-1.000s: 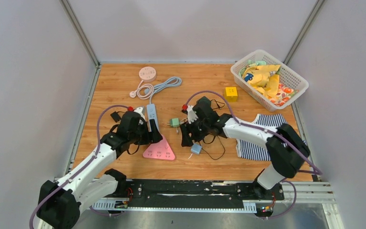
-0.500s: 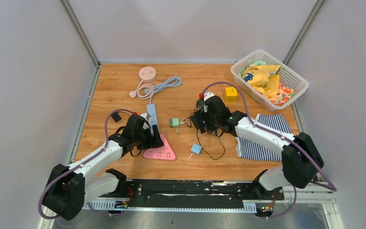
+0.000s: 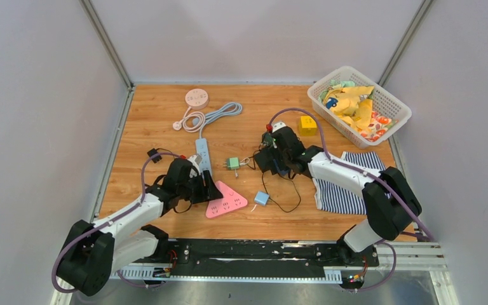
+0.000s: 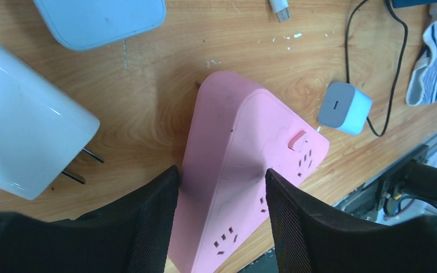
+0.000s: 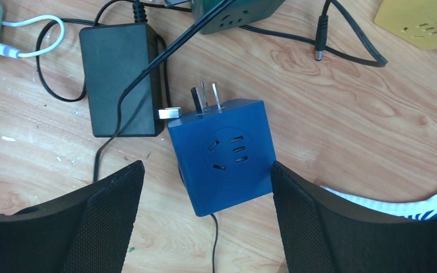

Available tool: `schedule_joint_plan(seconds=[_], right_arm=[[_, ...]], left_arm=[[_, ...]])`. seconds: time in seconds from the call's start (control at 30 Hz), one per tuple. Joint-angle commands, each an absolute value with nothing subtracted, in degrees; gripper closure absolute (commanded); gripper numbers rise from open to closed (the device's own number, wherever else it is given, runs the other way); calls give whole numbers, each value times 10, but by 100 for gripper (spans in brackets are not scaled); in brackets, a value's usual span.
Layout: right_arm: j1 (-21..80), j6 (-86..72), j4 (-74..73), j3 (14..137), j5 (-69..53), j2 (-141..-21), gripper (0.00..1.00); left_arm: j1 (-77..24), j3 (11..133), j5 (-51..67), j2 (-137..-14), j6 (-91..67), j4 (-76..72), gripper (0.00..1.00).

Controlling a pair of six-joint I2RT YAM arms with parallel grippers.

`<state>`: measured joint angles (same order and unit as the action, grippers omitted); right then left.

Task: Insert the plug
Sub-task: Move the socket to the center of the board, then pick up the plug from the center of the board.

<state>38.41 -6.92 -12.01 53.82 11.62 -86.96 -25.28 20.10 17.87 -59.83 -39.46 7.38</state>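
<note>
The pink triangular power strip (image 3: pixel 226 203) lies flat on the table. My left gripper (image 3: pixel 208 189) is part open around its left corner; in the left wrist view the jaws (image 4: pixel 221 172) press both sides of the strip (image 4: pixel 250 142). A white plug adapter (image 4: pixel 28 122) with bare prongs lies just left of it. My right gripper (image 3: pixel 273 162) is open and low over a blue cube socket adapter (image 5: pixel 225 153) with prongs pointing away. The jaws (image 5: pixel 206 168) straddle the cube, with a gap on the left side.
A light blue charger (image 3: pixel 262 198) with a black cable lies right of the strip. A black power brick (image 5: pixel 119 79), a green adapter (image 3: pixel 232 163) and a yellow cube (image 3: pixel 308 124) lie near the right gripper. A light blue strip (image 3: pixel 202 152), striped cloth (image 3: pixel 349 184) and basket (image 3: pixel 349 70) are around.
My left gripper has swung the pink strip so it now points right toward the charger. My right gripper moved back and right a second ago and has since stayed over the blue cube.
</note>
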Motion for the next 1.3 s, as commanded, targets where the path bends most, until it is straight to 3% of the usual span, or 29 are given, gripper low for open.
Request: schedule_joint_plan(seconds=[0.0,0.33,0.63,0.73,0.93,1.27], right_arm=[[372,-69,-158,535,126,-894,18],[356,-62,-171,563,113,-888,15],[340,-58,-165,561,69,-910,22],[339,-57,-166,562,59,-910,31],[340,-71,-217,572,46,-874,58],[341,-144,-288,573,-80,-749,64]], left_arm=[[-257,192,206,-568,-424,46,42],[-257,193,164,-498,-425,79,27],[-257,208,172,-483,-413,92,26],[-257,228,177,-475,-404,110,26],[-257,288,181,-472,-370,154,26],[-257,347,174,-438,-318,146,26]])
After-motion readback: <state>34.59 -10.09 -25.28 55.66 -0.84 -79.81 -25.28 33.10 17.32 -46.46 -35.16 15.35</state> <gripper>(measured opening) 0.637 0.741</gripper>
